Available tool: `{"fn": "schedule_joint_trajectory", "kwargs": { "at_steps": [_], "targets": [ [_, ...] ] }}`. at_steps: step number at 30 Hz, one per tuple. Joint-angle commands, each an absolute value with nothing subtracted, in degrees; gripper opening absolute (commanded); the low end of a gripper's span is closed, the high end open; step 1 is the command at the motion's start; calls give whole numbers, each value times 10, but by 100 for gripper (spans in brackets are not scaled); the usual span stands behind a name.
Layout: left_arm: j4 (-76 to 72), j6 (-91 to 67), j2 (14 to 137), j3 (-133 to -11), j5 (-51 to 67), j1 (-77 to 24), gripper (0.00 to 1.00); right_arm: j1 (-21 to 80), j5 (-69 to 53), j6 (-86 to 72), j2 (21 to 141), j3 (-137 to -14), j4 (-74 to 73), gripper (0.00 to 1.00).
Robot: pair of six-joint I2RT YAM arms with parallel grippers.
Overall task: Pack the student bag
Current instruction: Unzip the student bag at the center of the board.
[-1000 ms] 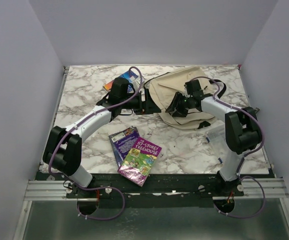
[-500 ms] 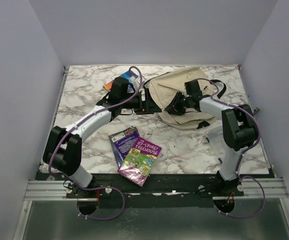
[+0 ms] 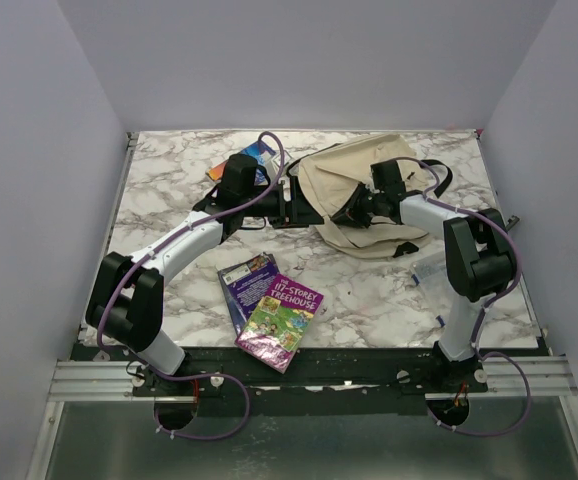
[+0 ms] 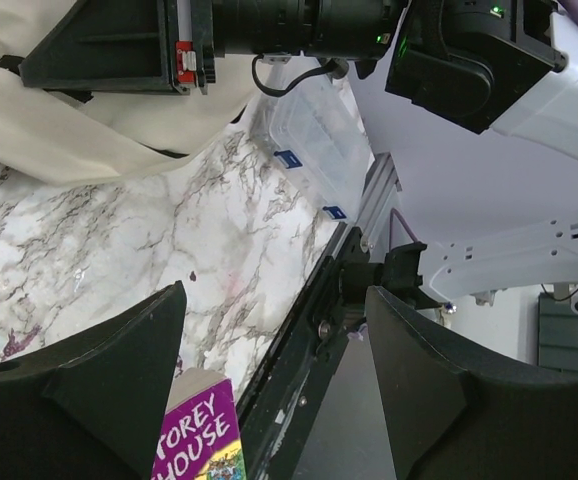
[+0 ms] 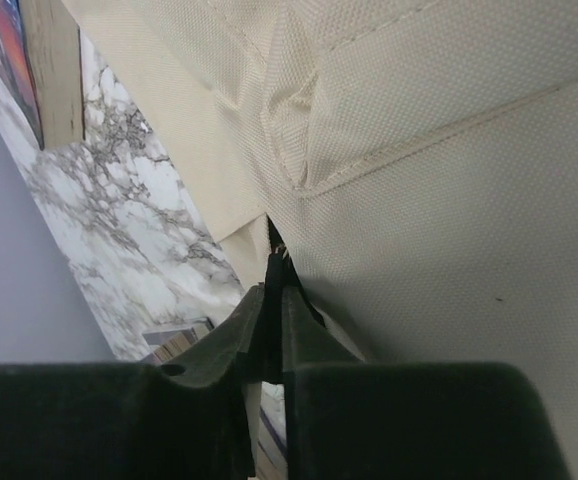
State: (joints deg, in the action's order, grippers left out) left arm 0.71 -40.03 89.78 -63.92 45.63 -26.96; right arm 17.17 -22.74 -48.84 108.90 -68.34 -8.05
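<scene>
The right gripper (image 5: 274, 295) has its fingers pressed almost together on a thin dark tab (image 5: 274, 262) at a seam of the student bag (image 5: 419, 200). The tab looks like a zipper pull, though this close I cannot be sure. Cream fabric fills everything above and to the right of those fingers. Beyond the bag's edge, on the gripper's far left, lies a strip of the marble table (image 5: 99, 200) and the corner of a colourful book (image 5: 4, 60).

Close to it, the left gripper (image 4: 274, 300) is spread wide with nothing between its fingers. It hangs just beside the bag's edge. A clear plastic box (image 4: 319, 130) sits well beyond it, past the right arm.

From above, the bag lies slumped on its side under the right gripper at the back of the table. The Treehouse book (image 3: 281, 320) and a blue book (image 3: 244, 280) half under it lie at the front of the table, near the arm bases.

By my judgement the packing has barely begun. The work is at getting the bag open, no book is in hand, and at least three are left to go in. Whether anything is already inside cannot be seen.
</scene>
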Motion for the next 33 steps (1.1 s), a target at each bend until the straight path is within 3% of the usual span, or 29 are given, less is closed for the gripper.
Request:
{"fn": "schedule_joint_trajectory", "kwargs": {
  "at_steps": [1, 3, 14, 21, 33],
  "targets": [
    [-11, -405, 901, -635, 465, -268, 75, 170, -225, -469, 1099, -689, -78, 8],
    [-11, -416, 909, -634, 450, -267, 72, 170, -228, -457, 1096, -690, -83, 1],
    [87, -611, 1037, -713, 322, -250, 68, 170, -299, -471, 1075, -669, -36, 1],
    [227, -663, 1140, -853, 254, -255, 67, 170, -286, -449, 1059, -687, -69, 1],
    [172, -794, 1169, -817, 212, -259, 64, 170, -336, -470, 1052, -697, -71, 0]
  ]
}}
